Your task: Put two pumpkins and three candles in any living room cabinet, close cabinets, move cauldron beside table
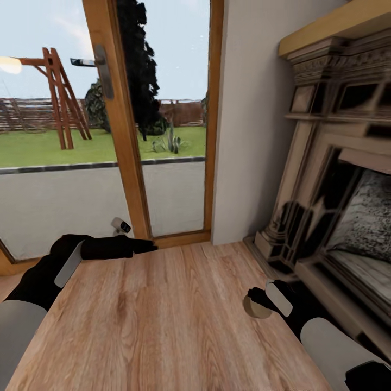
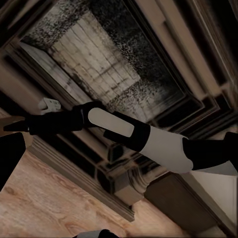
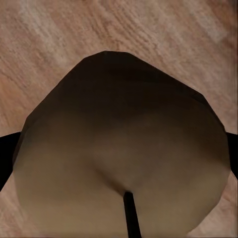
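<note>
Facing a corner of the room: wooden floor [image 1: 163,326] below, glazed door [image 1: 119,125] with an orange-brown frame ahead toward the left, plain wall [image 1: 250,136] beside it, ornate carved fireplace [image 1: 336,179] along the right under a light wooden mantel [image 1: 331,27]. Through the glass, a lawn, a fence, a dark tree and a wooden swing frame [image 1: 60,98]. Left arm stretched low over the floor close to the door's threshold, its left end effector [image 1: 142,247] pointing toward the fireplace side, fingers spread wide apart. Right end effector [image 1: 254,304] low above the floor just beside the fireplace base, clamped on a candle [image 1: 254,310], its round tan face peeking out past the black fingers. In the right wrist view, the candle [image 3: 124,148] looming close, tan shading to dark brown, a thin dark wick at its centre, black fingers [image 3: 6,158] pressed at both sides, wood-grain floor [image 3: 49,44] behind it. In the left wrist view, the right arm [image 2: 148,139] crossing in front of the fireplace opening [image 2: 109,59], with floorboards [image 2: 44,198] at the base.
</note>
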`<state>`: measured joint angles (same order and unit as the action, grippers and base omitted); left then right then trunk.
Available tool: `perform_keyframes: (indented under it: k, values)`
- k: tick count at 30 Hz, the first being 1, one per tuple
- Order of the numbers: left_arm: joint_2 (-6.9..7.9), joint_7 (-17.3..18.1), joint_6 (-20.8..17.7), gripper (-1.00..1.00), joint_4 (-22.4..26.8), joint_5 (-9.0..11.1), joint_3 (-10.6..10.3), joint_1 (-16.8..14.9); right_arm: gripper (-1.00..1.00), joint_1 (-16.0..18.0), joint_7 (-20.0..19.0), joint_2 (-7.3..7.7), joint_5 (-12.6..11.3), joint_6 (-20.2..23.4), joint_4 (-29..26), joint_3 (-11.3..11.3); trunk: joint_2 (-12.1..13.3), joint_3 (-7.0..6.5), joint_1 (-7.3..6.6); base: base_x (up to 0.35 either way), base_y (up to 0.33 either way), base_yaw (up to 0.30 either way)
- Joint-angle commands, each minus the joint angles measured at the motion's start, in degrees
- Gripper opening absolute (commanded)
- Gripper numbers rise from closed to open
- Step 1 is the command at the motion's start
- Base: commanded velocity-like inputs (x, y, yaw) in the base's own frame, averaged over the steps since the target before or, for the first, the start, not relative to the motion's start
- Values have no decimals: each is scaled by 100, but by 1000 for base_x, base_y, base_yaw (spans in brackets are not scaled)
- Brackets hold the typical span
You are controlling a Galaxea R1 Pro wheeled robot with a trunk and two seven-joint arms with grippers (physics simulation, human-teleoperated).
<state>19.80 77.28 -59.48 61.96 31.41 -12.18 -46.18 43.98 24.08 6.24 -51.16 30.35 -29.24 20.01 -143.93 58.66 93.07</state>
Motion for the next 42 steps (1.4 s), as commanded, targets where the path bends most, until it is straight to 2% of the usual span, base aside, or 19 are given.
perform_keyframes:
  k: [1, 6, 17, 32, 42]
  values:
    - [6, 16, -52, 100, 1, 19, -9, -4, -100, 6, 53, 5, -53, 6, -11, 47, -3, 6, -1, 26, 0, -259]
    - [6, 16, -52, 100, -10, 18, 7, -5, -100, 6, 53, 5, -53, 13, -11, 47, -3, 6, -1, 11, 101, -150]
    - [6, 15, -52, 100, -14, 15, -3, -5, -100, 6, 53, 1, -59, 14, -11, 47, -3, 6, -1, -13, 279, -48]
    - [6, 15, -52, 100, -8, 9, -4, -5, -100, 6, 53, 0, -69, 15, -11, 47, -3, 6, -1, -199, 260, -260]
    - [6, 15, -52, 100, -8, 14, 5, -5, -100, 6, 53, 0, -79, 16, -11, 44, -3, 6, -1, -111, 53, -283]
